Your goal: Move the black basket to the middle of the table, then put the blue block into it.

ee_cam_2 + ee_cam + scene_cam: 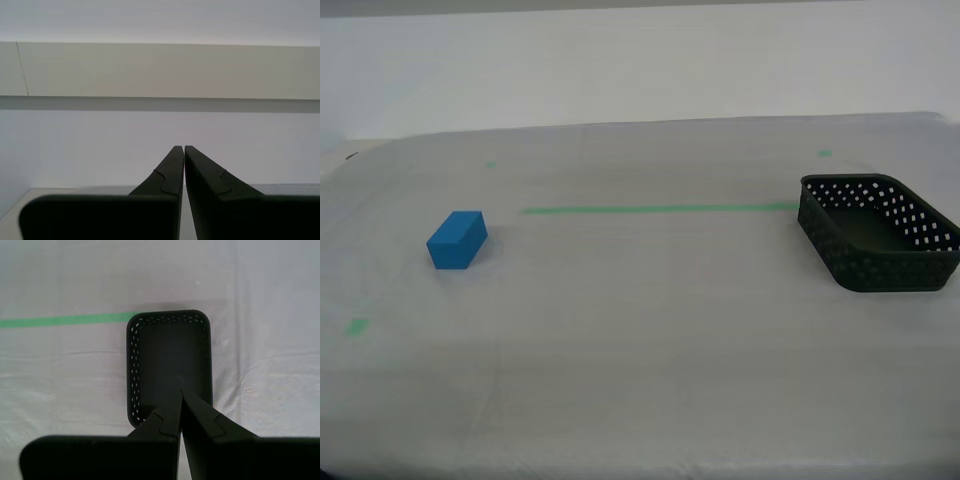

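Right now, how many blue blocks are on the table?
1. The blue block sits on the table at the exterior view's left, far from the black basket, which is empty. None appear hidden.

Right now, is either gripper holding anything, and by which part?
Nothing. My first gripper and my second gripper are both shut and empty.

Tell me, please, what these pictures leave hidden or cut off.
- Black basket: in the exterior view its near right corner runs off the right edge.
- Basket's near wall: in the first wrist view, my first gripper covers it.
- Table and blue block: absent from the second wrist view, which faces a wall.
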{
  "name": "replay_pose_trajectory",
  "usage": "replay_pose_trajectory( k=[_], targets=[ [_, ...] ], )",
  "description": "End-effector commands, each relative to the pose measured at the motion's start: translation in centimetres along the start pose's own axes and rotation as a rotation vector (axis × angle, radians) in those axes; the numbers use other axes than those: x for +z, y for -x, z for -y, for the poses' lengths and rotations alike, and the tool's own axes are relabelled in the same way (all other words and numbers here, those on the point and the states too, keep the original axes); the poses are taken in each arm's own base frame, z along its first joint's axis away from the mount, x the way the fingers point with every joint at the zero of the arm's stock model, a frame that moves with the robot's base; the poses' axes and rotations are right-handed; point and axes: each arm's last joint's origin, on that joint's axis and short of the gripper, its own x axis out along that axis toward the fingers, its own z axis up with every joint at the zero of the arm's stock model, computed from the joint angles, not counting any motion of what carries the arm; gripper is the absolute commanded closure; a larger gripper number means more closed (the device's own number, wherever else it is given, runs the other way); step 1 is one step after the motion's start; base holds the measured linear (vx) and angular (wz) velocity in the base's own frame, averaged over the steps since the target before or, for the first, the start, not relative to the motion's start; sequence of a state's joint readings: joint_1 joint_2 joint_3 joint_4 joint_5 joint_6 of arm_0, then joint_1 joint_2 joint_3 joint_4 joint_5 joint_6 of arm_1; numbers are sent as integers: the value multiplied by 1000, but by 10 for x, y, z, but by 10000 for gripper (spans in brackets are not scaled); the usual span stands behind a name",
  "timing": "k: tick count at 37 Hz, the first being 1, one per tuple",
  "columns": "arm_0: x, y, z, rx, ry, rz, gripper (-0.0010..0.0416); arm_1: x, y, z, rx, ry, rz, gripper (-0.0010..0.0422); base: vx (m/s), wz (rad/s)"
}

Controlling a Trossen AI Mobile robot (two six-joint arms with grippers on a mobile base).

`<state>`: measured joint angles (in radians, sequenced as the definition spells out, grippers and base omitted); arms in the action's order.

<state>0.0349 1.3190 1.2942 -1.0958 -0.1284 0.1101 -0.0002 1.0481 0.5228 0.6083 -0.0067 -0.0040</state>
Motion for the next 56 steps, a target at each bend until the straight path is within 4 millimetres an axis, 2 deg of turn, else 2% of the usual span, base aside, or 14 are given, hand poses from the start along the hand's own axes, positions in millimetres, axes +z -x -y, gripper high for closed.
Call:
replay_pose_trajectory(
  k=[1, 8, 18, 27, 56],
  targets=[
    [0, -4, -3, -4, -1, -23, 406, 1, 0, 0, 0, -1, 6, 412, 0, 0],
    [3, -20, -7, -9, -1, -95, 406, 1, 0, 0, 0, -1, 6, 412, 0, 0],
    [9, -61, -16, -67, 40, -229, 406, 1, 0, 0, 0, -1, 6, 412, 0, 0],
    [14, -82, -17, -81, 20, -256, 406, 1, 0, 0, 0, -1, 6, 412, 0, 0],
    [14, -85, -36, -101, 75, -211, 403, 1, 0, 0, 0, -1, 6, 412, 0, 0]
  ],
)
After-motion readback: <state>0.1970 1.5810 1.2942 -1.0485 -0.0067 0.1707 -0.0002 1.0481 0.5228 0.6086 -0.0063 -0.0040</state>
